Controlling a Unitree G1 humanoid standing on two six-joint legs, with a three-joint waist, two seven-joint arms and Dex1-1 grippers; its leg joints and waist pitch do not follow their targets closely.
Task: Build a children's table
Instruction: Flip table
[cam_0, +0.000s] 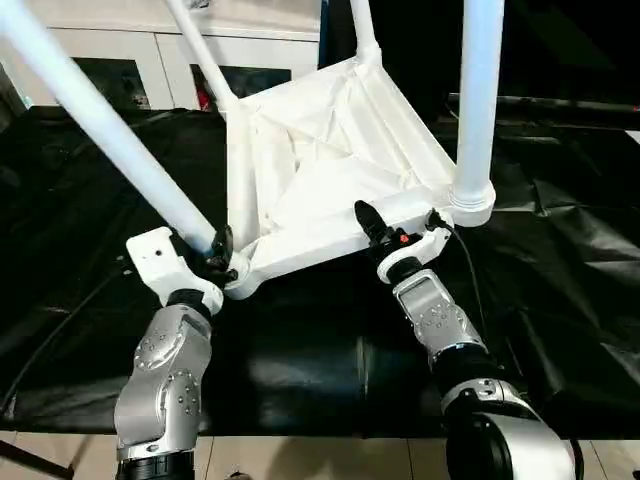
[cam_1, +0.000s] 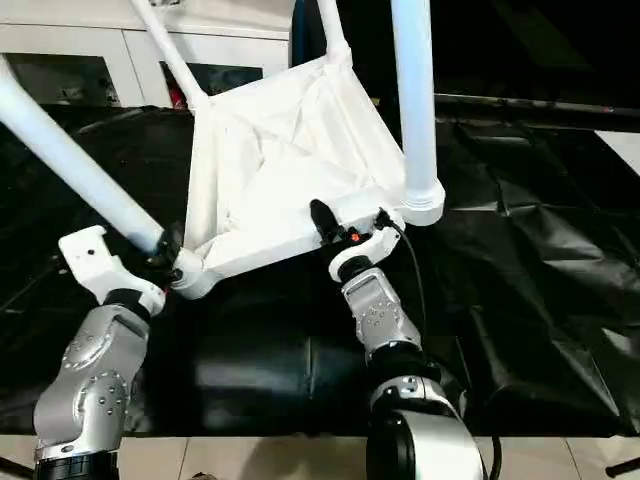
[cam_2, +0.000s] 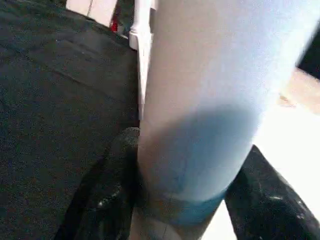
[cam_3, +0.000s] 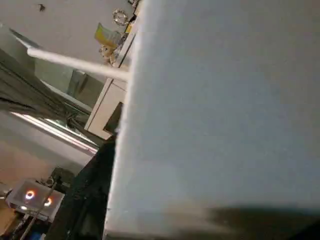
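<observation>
Both our grippers grasp: left gripper (cam_0: 222, 250) fingers clamp a leg (cam_0: 100, 125); right gripper (cam_0: 395, 228) fingers pinch the children's table's (cam_0: 330, 150) near edge.

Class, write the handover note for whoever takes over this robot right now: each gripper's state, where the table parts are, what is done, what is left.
Left gripper: shut on the near-left leg, just above its corner socket.
Right gripper: at the tabletop's near edge, one finger over the rim; grip not confirmed.
Tabletop lies underside up, tilted, on the black sheet. All four legs stand in the corner sockets, including the near-right leg.
Left to do: check each leg is seated fully, then turn the table upright.
</observation>
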